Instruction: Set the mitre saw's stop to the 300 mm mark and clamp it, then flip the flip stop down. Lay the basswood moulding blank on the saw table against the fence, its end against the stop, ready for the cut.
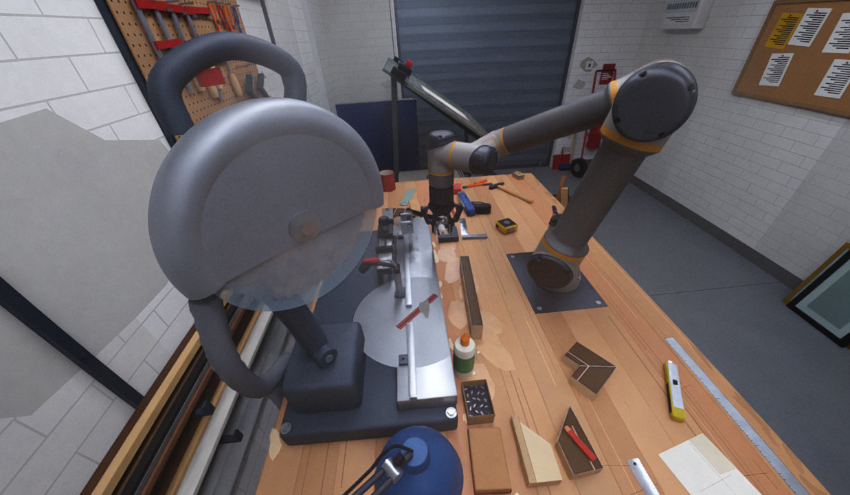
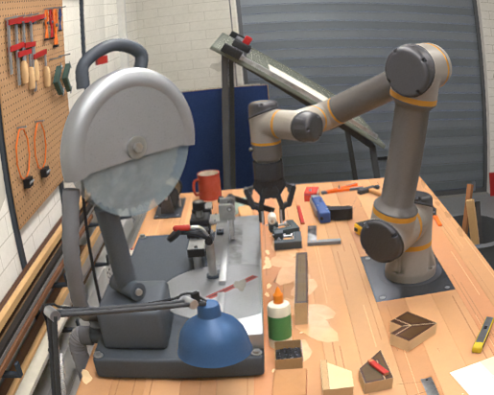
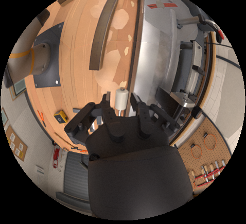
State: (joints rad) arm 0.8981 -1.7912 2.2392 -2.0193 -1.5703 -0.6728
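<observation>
The mitre saw's stop (image 2: 226, 209) stands upright on the fence at the far end of the saw table (image 1: 409, 295), a grey block with its flip plate raised. A white knob (image 3: 121, 98) on a thin stem stands on a small dark block (image 2: 287, 235) just off the table's far right corner. My gripper (image 3: 120, 101) is open around that knob and holds nothing. The basswood moulding blank (image 1: 471, 295) lies on the bench to the right of the saw table, parallel to its edge. A red-handled clamp lever (image 1: 378, 263) sits behind the fence nearer the blade.
The saw table's right edge runs just beside my gripper. A steel square (image 2: 321, 238), a blue tool (image 2: 318, 208) and a yellow tape measure (image 1: 506, 226) lie close on the bench. The blade guard (image 1: 261, 197) looms over the near half of the saw. A glue bottle (image 1: 464, 354) stands by the blank's near end.
</observation>
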